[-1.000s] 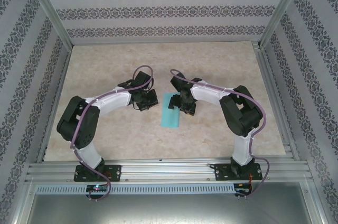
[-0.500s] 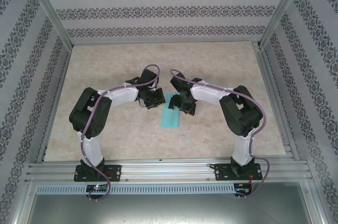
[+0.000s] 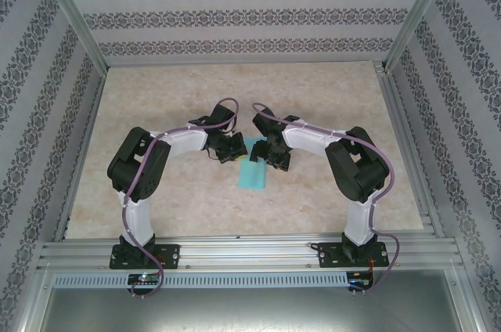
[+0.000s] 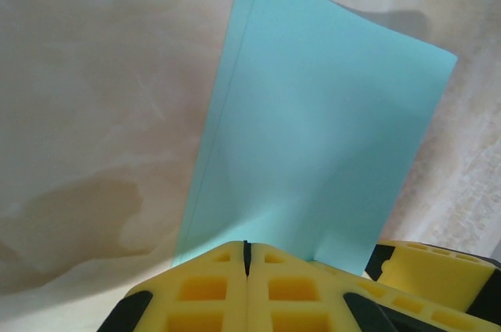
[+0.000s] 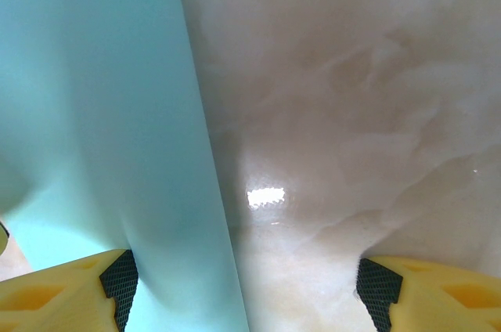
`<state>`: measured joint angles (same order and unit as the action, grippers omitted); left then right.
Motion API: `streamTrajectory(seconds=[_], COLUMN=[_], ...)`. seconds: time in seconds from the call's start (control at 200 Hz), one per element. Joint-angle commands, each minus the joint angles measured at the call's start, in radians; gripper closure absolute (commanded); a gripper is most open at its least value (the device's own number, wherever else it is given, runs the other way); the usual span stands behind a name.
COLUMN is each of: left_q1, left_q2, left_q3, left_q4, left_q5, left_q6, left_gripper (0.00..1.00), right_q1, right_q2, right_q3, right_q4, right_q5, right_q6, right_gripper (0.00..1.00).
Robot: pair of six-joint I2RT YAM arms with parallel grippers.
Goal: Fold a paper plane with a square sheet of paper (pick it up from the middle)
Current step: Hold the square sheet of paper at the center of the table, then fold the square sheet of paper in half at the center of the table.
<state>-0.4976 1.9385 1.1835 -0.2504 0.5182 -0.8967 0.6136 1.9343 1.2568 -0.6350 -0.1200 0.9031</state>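
The square sheet of paper [image 3: 252, 169] is turquoise and lies on the table folded in half into a narrow rectangle. Its two layers show along the left edge in the left wrist view [image 4: 313, 128]. A paper plane is out of view. My left gripper [image 3: 232, 148] is shut, and its joined yellow tips [image 4: 246, 250] rest on the sheet by its left long edge with nothing between them. My right gripper [image 3: 270, 156] is open and straddles the sheet's long edge [image 5: 243, 285]. One of its fingers [image 5: 63, 293] is over the paper [image 5: 94, 113] and the other over bare table.
The table [image 3: 329, 97] is pale marble-patterned and glossy, with patterned walls on three sides. An aluminium rail [image 3: 250, 254] along the near edge carries both arm bases. A right gripper finger [image 4: 438, 269] stands close beside my left gripper's tips.
My left arm has swung right and its shut gripper has come onto the sheet's left long edge. The right arm and the paper have stayed put.
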Motion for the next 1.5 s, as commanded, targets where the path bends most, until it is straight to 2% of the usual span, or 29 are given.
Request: streamTrajectory(seconds=[0.0, 0.59, 0.704, 0.869, 0.924, 1.039, 1.149, 1.229, 1.359, 1.494], left_q1=[-0.019, -0.022, -0.023, -0.022, -0.022, -0.022, -0.023, -0.023, -0.023, -0.023], left_q2=[-0.005, 0.064, 0.067, 0.059, 0.059, 0.057, 0.054, 0.052, 0.055, 0.056], left_q3=[-0.017, -0.027, -0.032, -0.043, -0.043, -0.042, -0.04, -0.038, -0.036, -0.04], left_q4=[0.031, -0.05, -0.056, -0.056, -0.055, -0.056, -0.056, -0.056, -0.056, -0.05], left_q5=[0.024, -0.044, -0.051, -0.057, -0.057, -0.057, -0.057, -0.057, -0.054, -0.052], left_q6=[0.009, 0.046, 0.051, 0.054, 0.054, 0.055, 0.052, 0.053, 0.058, 0.054], left_gripper=[1.0, 1.0, 1.0, 1.0, 1.0, 1.0, 1.0, 1.0, 1.0, 1.0], right_q1=[0.009, 0.01, 0.004, -0.026, -0.044, -0.073, -0.078, -0.071, -0.07, -0.08], right_q2=[0.116, 0.084, 0.008, -0.195, -0.254, -0.324, -0.287, -0.237, -0.19, -0.182], right_q3=[-0.062, -0.023, 0.004, -0.042, -0.097, -0.225, -0.277, -0.276, -0.288, -0.314], right_q4=[0.046, 0.047, 0.042, 0.126, 0.214, 0.439, 0.587, 0.619, 0.616, 0.615], right_q5=[0.002, -0.023, -0.004, 0.018, -0.034, -0.183, -0.341, -0.394, -0.377, -0.376], right_q6=[-0.004, -0.034, -0.067, -0.098, -0.096, -0.045, -0.009, 0.001, -0.004, -0.016], right_gripper=[0.2, 0.2, 0.2, 0.19, 0.26, 0.53, 0.78, 0.94, 1.0, 1.0])
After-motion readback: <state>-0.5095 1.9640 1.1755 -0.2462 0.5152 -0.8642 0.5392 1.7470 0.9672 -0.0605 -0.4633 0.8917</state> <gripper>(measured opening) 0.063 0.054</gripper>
